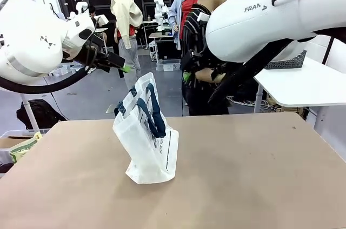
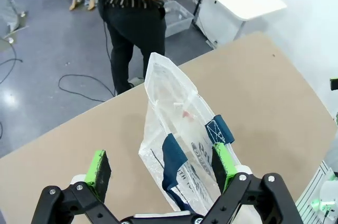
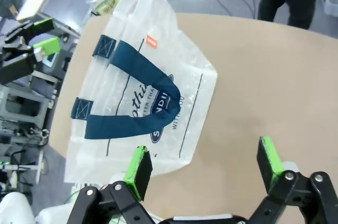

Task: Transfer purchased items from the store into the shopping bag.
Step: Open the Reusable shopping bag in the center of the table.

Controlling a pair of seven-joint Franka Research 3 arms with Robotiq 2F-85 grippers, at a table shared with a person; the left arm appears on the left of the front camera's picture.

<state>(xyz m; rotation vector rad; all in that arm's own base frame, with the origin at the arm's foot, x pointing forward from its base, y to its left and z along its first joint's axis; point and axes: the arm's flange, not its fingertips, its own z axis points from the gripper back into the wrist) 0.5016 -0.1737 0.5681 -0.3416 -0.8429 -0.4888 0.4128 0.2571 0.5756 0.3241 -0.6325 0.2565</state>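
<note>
Seeing shopping bag (image 1: 147,137) standing on table (image 1: 259,175). Looking down on it with left gripper (image 2: 161,165) spread wide, empty. Same for right gripper (image 3: 205,161): spread, nothing held.

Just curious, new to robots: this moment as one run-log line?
translucent white plastic shopping bag, navy handles: standing on brown table | left gripper: open | right gripper: open

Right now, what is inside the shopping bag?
Through the translucent wall of the shopping bag only a small red bit shows; whether it lies inside I cannot tell. The bottom is hidden by print and navy handles.
</note>
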